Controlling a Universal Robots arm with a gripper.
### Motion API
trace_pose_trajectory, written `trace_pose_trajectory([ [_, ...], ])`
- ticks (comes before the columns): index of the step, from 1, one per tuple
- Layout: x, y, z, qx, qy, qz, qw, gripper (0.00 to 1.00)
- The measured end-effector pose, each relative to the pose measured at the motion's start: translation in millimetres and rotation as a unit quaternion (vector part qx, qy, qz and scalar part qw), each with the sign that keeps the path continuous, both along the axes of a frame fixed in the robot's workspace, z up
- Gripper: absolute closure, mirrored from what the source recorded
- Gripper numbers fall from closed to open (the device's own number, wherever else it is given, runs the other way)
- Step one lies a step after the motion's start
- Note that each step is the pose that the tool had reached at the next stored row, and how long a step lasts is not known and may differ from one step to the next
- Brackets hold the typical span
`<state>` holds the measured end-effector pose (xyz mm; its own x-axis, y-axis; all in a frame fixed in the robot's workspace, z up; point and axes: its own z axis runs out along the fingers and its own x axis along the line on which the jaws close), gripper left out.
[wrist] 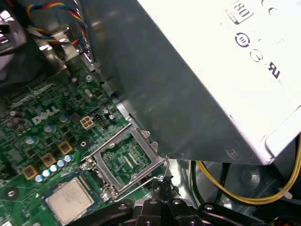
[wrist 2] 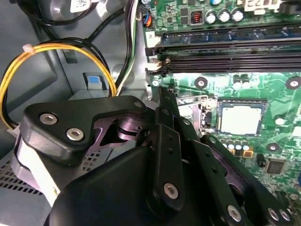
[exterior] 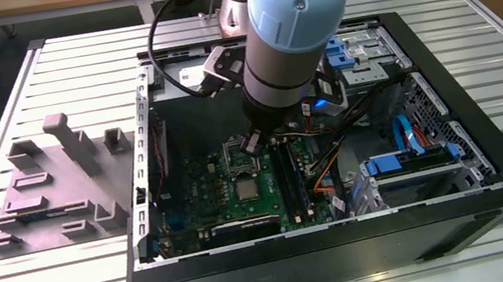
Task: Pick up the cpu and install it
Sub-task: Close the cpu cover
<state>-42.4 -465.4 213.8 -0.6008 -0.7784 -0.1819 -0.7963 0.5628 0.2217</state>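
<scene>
The cpu [wrist: 70, 200], a small square chip with a silvery top, lies flat in its socket on the green motherboard [wrist: 51, 136]. The socket's hollow metal frame [wrist: 126, 157] is flipped open beside it, and its wire lever [wrist: 141, 181] stands raised. My gripper [wrist: 160, 187] is shut with nothing visible between its tips, just beyond the open frame at the lever's end; whether it touches the lever I cannot tell. The second wrist view has the cpu [wrist 2: 241, 117] past the black gripper [wrist 2: 165, 96]. In the exterior view the gripper [exterior: 252, 143] hangs inside the case over the open frame, with the cpu [exterior: 249, 186] just below it.
A large grey metal box with a white label [wrist: 211, 70] hangs close over the socket area. Yellow cables [wrist 2: 56, 52] loop beside the gripper. Memory slots [wrist 2: 225, 52] run along the board. The black case wall [exterior: 345, 246] rings the work area. A grey fixture [exterior: 61, 190] sits at the exterior view's left.
</scene>
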Motion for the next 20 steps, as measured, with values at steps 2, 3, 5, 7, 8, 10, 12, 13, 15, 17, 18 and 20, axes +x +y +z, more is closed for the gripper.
trace_pose_trajectory([
  [2,0.3,0.9,-1.4,0.0071,-0.0001,0.000,1.0000,0.89],
  [3,0.5,1.6,-2.1,0.0110,-0.0001,0.000,0.9999,0.89],
  [5,1.2,3.2,-4.0,0.0166,-0.0001,0.000,0.9999,0.89],
  [7,2.4,5.7,-5.7,0.0174,0.0000,0.000,0.9998,0.89],
  [8,3.0,7.0,-6.7,0.0175,0.0000,0.000,0.9998,0.89],
  [10,3.7,9.2,-8.6,0.0175,-0.0001,0.000,0.9998,0.89],
  [12,3.8,10.2,-10.4,0.0177,-0.0001,0.000,0.9998,0.89],
  [13,3.8,10.4,-11.1,0.0177,-0.0001,0.000,0.9998,0.89],
  [15,3.7,10.8,-12.6,0.0178,-0.0001,0.000,0.9998,0.89],
  [17,3.7,11.4,-13.9,0.0178,0.0000,0.000,0.9998,0.89],
  [18,3.7,11.8,-14.3,0.0179,0.0000,0.000,0.9998,0.89],
  [20,3.7,12.6,-15.1,0.0181,-0.0001,0.000,0.9998,0.89],
])
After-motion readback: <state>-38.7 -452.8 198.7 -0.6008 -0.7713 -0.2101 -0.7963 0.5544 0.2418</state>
